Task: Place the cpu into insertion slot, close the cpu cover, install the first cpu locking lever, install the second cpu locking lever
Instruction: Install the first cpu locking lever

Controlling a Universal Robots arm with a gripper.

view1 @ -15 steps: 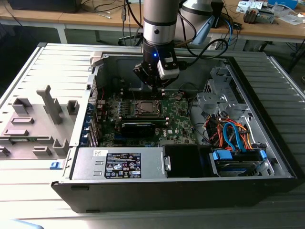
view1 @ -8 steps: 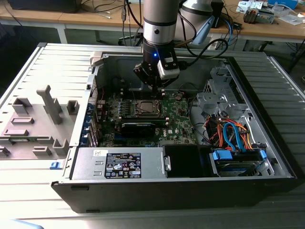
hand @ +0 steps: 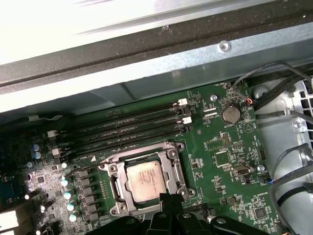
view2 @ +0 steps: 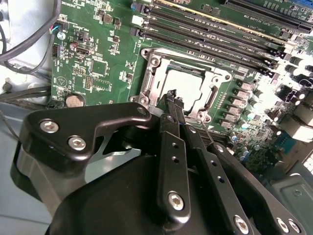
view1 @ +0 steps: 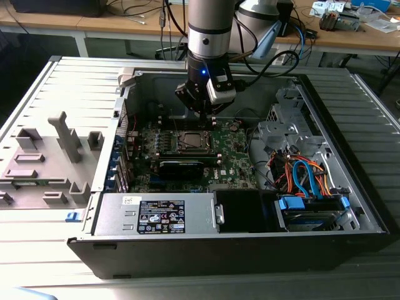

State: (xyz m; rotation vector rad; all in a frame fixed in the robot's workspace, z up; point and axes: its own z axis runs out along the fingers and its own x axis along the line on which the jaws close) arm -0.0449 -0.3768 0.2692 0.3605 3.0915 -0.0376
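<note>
In the exterior view, my gripper [view1: 205, 111] hangs just above the far edge of the insertion slot [view1: 190, 142], mid-motherboard [view1: 237, 159] inside the open computer case [view1: 350, 206]. In the second wrist view, my fingers [view2: 172, 105] are pinched together, holding nothing, their tips over the socket's near rim. In the first wrist view, the cpu [hand: 145, 179] sits seated, with the cpu cover [hand: 172, 161] framing it, directly below me.
</note>
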